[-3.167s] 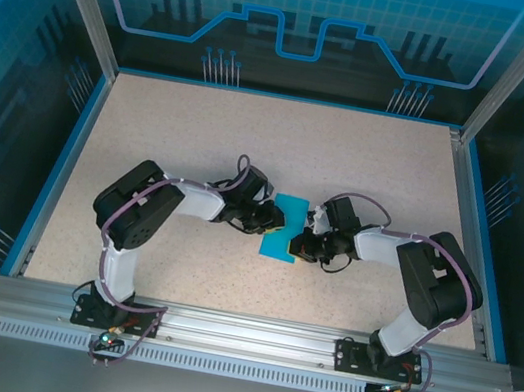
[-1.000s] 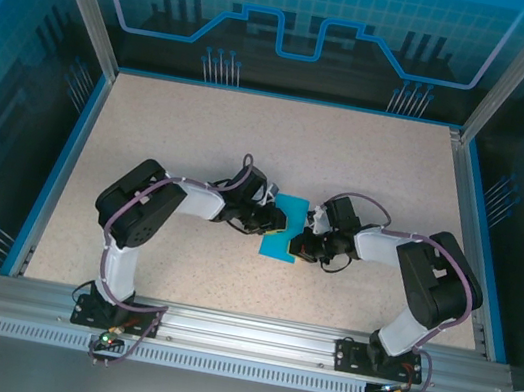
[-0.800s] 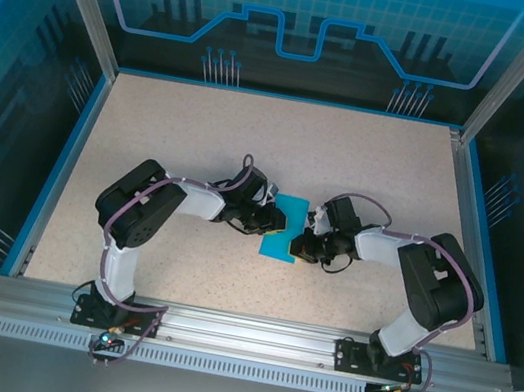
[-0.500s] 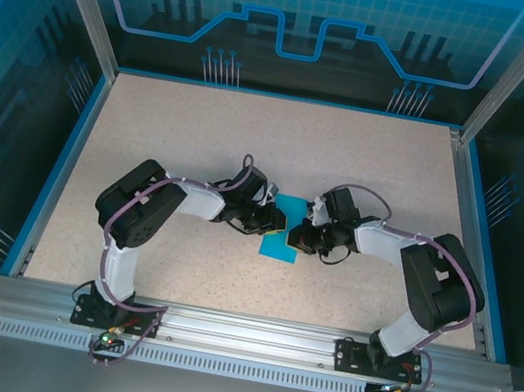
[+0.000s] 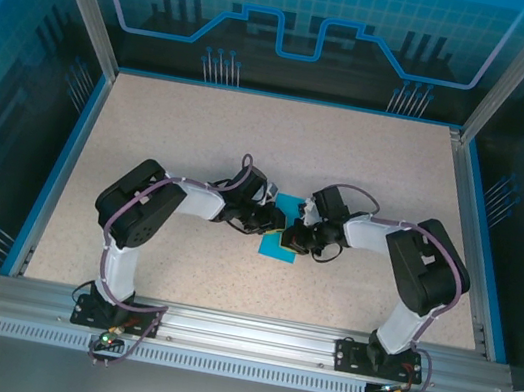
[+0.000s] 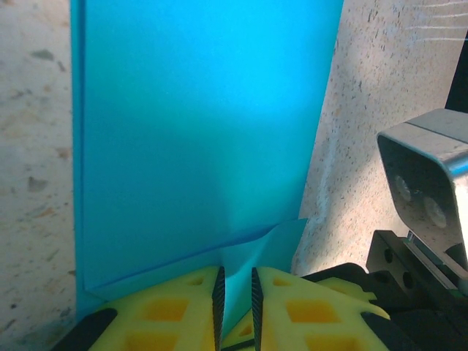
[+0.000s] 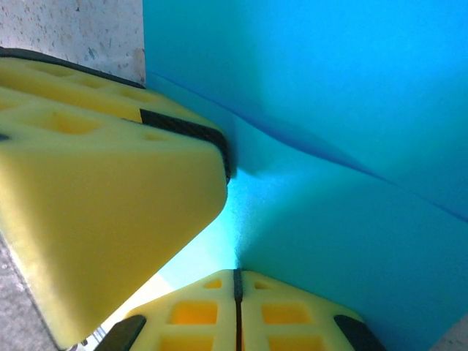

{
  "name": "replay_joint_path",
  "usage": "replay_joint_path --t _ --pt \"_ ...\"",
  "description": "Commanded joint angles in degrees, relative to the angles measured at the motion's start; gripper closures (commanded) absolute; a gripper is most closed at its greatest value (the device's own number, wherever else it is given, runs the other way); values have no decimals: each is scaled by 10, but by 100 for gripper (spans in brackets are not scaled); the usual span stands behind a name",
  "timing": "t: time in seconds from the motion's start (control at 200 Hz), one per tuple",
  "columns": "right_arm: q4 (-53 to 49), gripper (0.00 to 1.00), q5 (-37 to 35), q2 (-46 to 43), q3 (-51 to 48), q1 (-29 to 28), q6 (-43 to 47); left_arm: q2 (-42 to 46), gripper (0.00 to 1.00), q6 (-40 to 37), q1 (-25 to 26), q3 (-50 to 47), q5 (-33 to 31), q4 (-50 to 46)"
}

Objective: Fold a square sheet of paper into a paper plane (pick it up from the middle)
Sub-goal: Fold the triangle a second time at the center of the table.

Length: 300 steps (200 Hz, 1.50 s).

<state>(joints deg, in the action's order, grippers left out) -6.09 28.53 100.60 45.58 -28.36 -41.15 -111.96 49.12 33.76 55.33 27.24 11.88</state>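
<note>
At the middle of the counter (image 5: 182, 131) lies your paper (image 5: 276, 250), a teal creased oblong and nowhere near a dart yet. In the left wrist view its top layer (image 6: 205, 131) lies flat. A small lifted bit at its near edge rises into the left jaws, which are closed to a thin slit on it. In the right wrist view the sheet (image 7: 351, 110) buckles into a soft ridge just ahead of the right jaws. They are pressed fully together with their tips at the paper, and you cannot tell whether they nip any of it.

Over the last second the right arm (image 5: 377, 235) has swung its jaws inward from the paper's right edge, onto the sheet and a little toward the counter's far edge. They now sit almost against the left jaws. The left arm (image 5: 190, 202) has not moved and its grip has held.

Read that as a crease being worked while the left side pins the sheet; you are probably early in the folding.

No tray or bin is involved, so the counter alone carries the paper.
</note>
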Motion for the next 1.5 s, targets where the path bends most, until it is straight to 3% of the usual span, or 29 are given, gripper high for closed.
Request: replay_joint_path --t 0.0,0.165,0.365,0.62,0.785,1.015,1.495 --pt "-31 93 -14 -11 -23 -6 3 -9 79 -6 0 -10 -36 -41" --pt "-38 92 -5 -43 -34 -6 9 -11 79 -6 0 -6 -35 -44" --pt "-1 92 4 -9 -71 3 -3 -12 79 -8 0 -4 -36 -47" --pt "11 91 34 -61 -98 16 -1 -12 79 -10 0 -6 -38 -50" --pt "10 92 25 -39 -117 27 6 -17 79 -13 1 -1 -37 -54" --pt "6 92 21 -85 -128 32 8 -15 80 -11 0 -6 -39 -52" --pt "-54 91 -18 -97 -128 23 41 -16 80 -10 0 -2 -36 -51"
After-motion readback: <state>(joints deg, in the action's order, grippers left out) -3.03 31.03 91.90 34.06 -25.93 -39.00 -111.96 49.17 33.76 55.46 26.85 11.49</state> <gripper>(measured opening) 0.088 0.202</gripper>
